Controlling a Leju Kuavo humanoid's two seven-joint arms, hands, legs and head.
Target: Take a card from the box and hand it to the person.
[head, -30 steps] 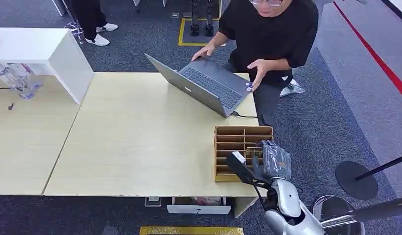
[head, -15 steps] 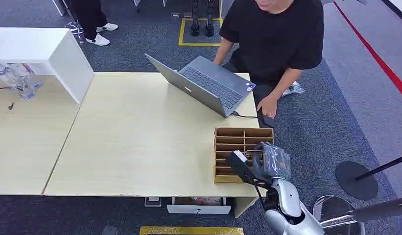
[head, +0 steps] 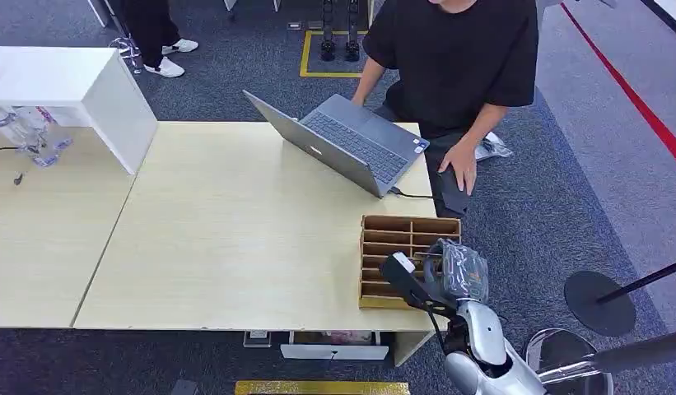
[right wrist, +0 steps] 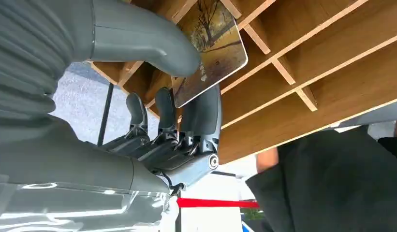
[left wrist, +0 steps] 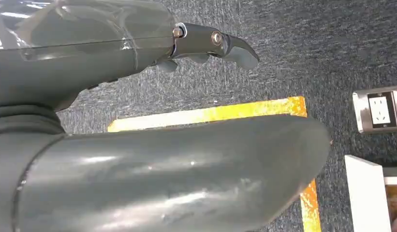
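At the near right corner of the pale wooden counter, the right robot hand pinches a picture card between thumb and fingers, just over the compartments of the wooden divided box. The left robot hand hangs above carpet, fingers apart and holding nothing. A person in black sits behind an open laptop.

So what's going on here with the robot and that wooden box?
The robot's right hand is at the wooden box on the table's near corner, pinching a picture card between its thumb and fingers. The card is still at the box's compartments. Across the table a person in a black shirt sits beside an open laptop, one hand lowered to their knee, not reaching for the card. The robot's left hand hangs over the carpet, holding nothing.
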